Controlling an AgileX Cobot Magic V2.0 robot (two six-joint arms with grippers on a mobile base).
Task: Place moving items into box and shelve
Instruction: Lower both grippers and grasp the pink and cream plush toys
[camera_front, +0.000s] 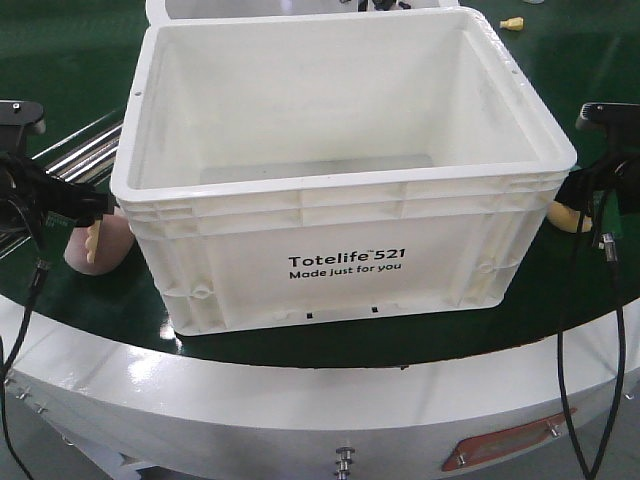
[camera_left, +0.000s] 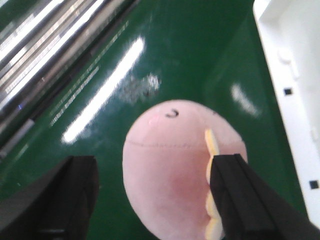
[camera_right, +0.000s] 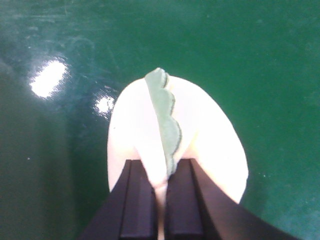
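- Nearest me is the curved white edge of the green tabletop. Only a narrow green strip separates it from the large white rectangular plastic crate.
- The crate's front wall reads "Totelife 521 Made just for you" in black.
- Left of the crate, the dusty pink round plush toy lies on the tabletop, with its cream ridge running away from the wrist camera. The left pincer is spread wide over it.
- Right of the crate, the right pincer is clamped on the green scalloped ridge of the pale yellow round plush toy, whose long axis points straight ahead.

Black left hand, black cables
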